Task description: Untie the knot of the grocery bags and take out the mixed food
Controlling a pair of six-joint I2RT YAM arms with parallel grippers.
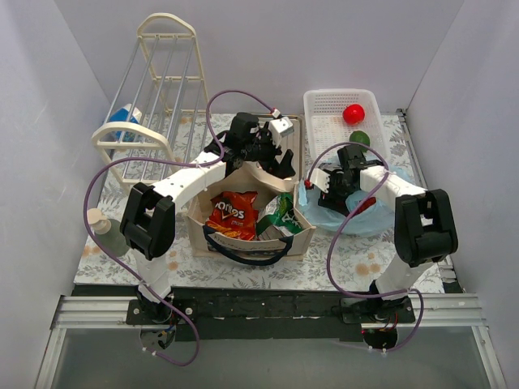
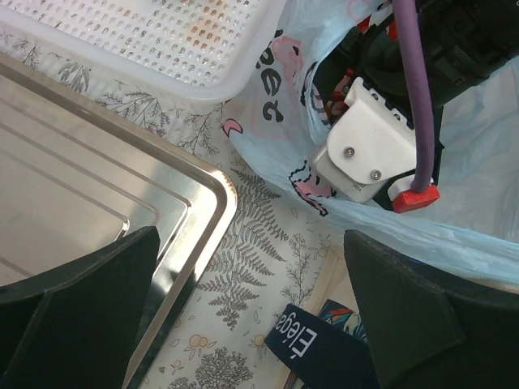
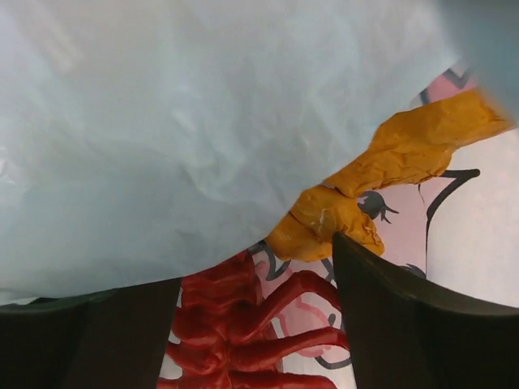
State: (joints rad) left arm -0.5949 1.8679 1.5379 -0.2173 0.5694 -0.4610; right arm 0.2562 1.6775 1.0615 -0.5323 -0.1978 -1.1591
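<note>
The right jaws stand apart, deep inside the light-blue bag (image 3: 178, 121). The red toy lobster (image 3: 235, 332) lies between them, its ribbed legs spanning most of the gap. I cannot tell whether either jaw touches it. Just past the jaw tips, a lumpy orange-yellow piece (image 3: 381, 170) rests against the bag's printed inner side; what it is I cannot tell. Pale blue film fills the upper part of the wrist view. From above, the right arm (image 1: 405, 194) bends in from the right and dips its wrist into this bag. The bag sits on the desk (image 1: 357, 263) right of the beige tote (image 1: 304, 235) and just in front of the white basket (image 1: 312, 109).

The left jaws are wide apart and hold nothing. Under them are the fern-print cloth, the rounded corner of a metal tray (image 2: 122, 186) and a navy handle (image 2: 312, 344) with white lettering. Beyond the tips lies a corner of the basket. Beside it, the right arm's white camera mount (image 2: 369, 150) and purple cable (image 2: 412, 81) sit in the blue bag's mouth.

From above, the left arm (image 1: 195, 182) reaches over the tote's far rim. The tote stands open mid-desk with the Doritos bag (image 1: 231, 212) and the green snack bag (image 1: 281, 215) side by side inside. The red apple (image 1: 353, 113) and the green fruit (image 1: 360, 138) lie in the basket. A cream wire rack (image 1: 158, 81) stands far left, with a blue-and-white carton (image 1: 123, 120) behind its bars.
</note>
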